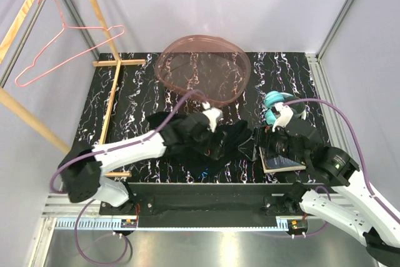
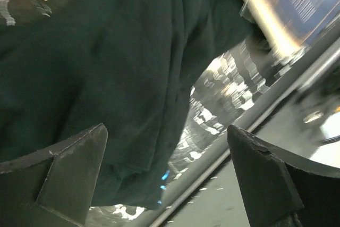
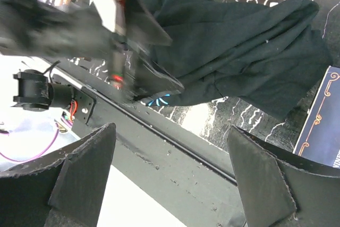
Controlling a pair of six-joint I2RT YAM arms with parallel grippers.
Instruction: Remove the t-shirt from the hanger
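Shirt (image 1: 228,145), black and crumpled in a soft heap, lies on the table (image 1: 137,110) at about 6 o'clock from its centre, near the front edge; a tiny blue tag (image 2: 164,176) shows at its hem, seen also in the right wrist view just under the left arm. Hanger (image 1: 69,42), thin pink wire, sits well apart at 10 o'clock, up by the wooden rack (image 1: 28,7), with no cloth on it.

Left gripper (image 2: 166,131) is over the middle of the heap with its jaws spread wide; both fingers (image 2: 69,176) frame the dark fabric but clamp nothing, and whether the tips touch the cloth cannot be told. Right gripper (image 3: 171,128) stands at the shirt's 3 o'clock side, jaws likewise wide apart and holding nothing; between them shows the table's front edge.

Basin (image 1: 247,70), see-through pink and round, is at 12 o'clock, tilted, its floor bare. Book (image 1: 281,161), dark blue, lies at 4 o'clock just beside the shirt, partly under the right arm; a teal toy (image 1: 275,105) stands at 2 o'clock.
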